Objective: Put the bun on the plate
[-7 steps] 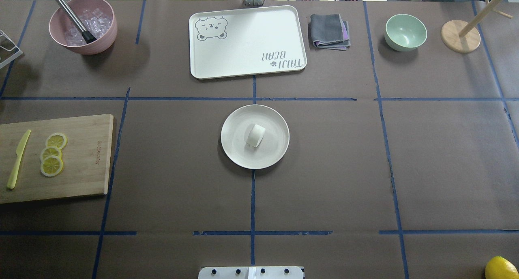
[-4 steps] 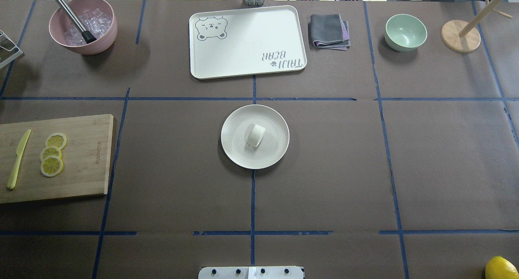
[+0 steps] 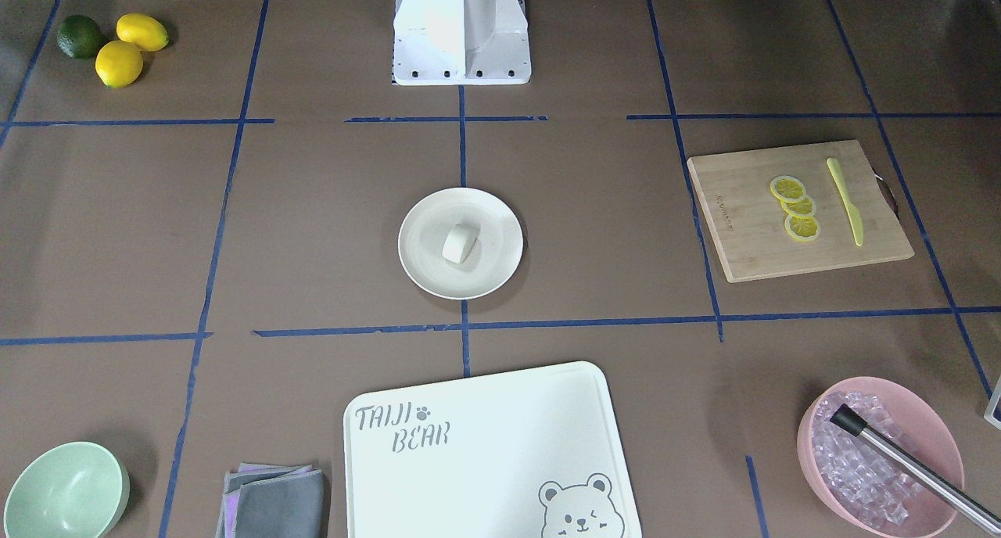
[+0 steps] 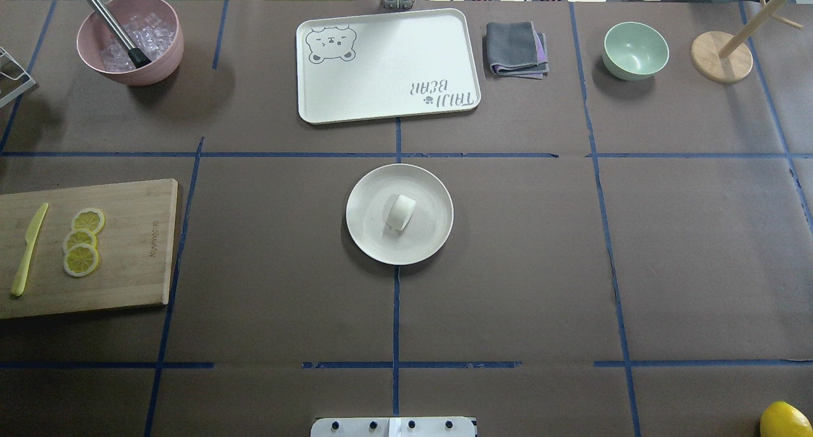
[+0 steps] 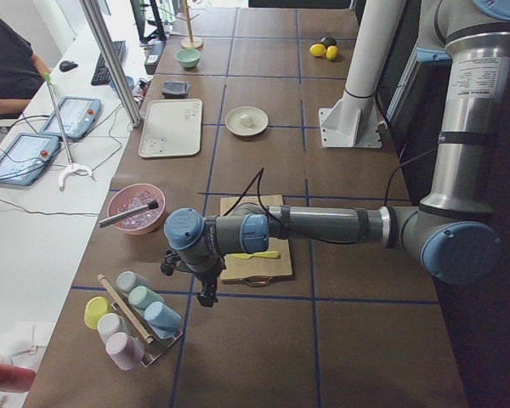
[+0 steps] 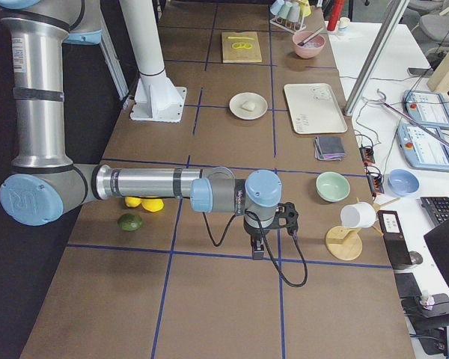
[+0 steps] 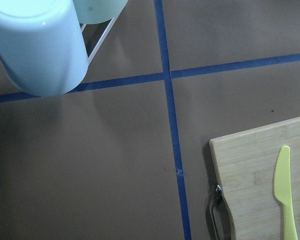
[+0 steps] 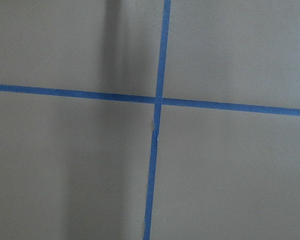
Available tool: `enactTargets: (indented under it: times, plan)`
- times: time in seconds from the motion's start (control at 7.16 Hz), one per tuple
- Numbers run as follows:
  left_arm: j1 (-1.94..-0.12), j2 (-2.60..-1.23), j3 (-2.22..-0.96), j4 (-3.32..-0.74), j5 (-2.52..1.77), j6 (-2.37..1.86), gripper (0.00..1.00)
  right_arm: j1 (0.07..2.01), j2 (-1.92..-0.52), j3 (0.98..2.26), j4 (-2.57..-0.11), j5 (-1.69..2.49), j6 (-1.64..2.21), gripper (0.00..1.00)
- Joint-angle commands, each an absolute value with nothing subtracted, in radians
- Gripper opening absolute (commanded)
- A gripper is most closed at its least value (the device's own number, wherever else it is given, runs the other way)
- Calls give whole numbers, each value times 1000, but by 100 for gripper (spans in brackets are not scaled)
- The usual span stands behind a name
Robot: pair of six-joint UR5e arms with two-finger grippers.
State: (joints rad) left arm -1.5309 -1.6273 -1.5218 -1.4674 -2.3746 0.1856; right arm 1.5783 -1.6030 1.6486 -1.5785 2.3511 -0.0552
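The small white bun [image 4: 401,212] lies on its side in the middle of the round cream plate [image 4: 365,237] at the table's centre, also seen in the front view as bun [image 3: 459,243] on plate [image 3: 422,268]. Nothing touches it. My left gripper [image 5: 208,293] hangs far off by the cup rack at the table's left end. My right gripper [image 6: 258,250] hangs over bare table at the right end. Both show only in the side views, and both are open.
A bear-printed board [image 4: 387,65], a grey cloth [image 4: 516,48] and a green bowl [image 4: 635,49] line the far side. A pink bowl of ice [image 4: 130,40] stands far left. A cutting board [image 4: 127,246] carries lemon slices [image 4: 81,241] and a knife [image 4: 28,249]. A person sits at the side desk [image 5: 8,64].
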Motion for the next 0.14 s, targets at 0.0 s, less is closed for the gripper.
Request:
enactTargets:
  times: [0.0]
  plan:
    - [-1531,-1628,-1522,-1474,-2375,186,100,1578,-1601,1649,-1578,2352,-55,100]
